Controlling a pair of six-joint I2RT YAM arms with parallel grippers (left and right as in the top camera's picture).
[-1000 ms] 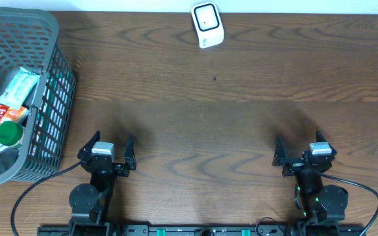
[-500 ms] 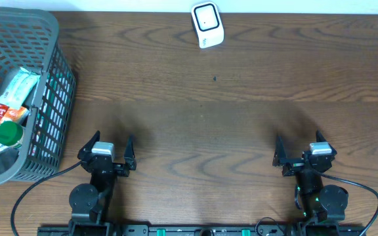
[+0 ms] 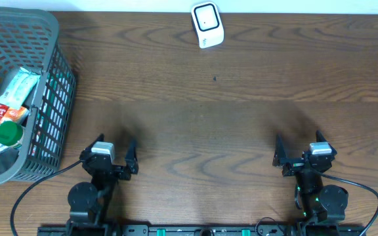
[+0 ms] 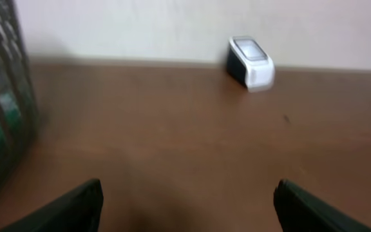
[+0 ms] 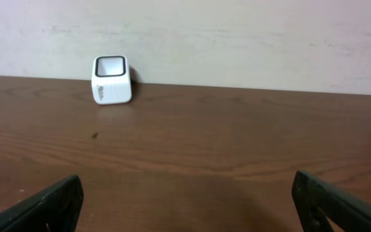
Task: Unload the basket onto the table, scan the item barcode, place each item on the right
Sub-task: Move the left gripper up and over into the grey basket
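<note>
Dark wood-grain tabletop set against a pale wall. Far left: grey mesh basket holding the items to scan, namely a pale green-and-white packet, a red packet and a green cap; barcodes too small to read. Near edge, just right of the basket and apart from it: left gripper, spread wide, holding nothing. Far edge, centre, by the wall: white scanner with a dark window. Near edge, right: right gripper, spread fully wide, empty, well apart from the scanner.
</note>
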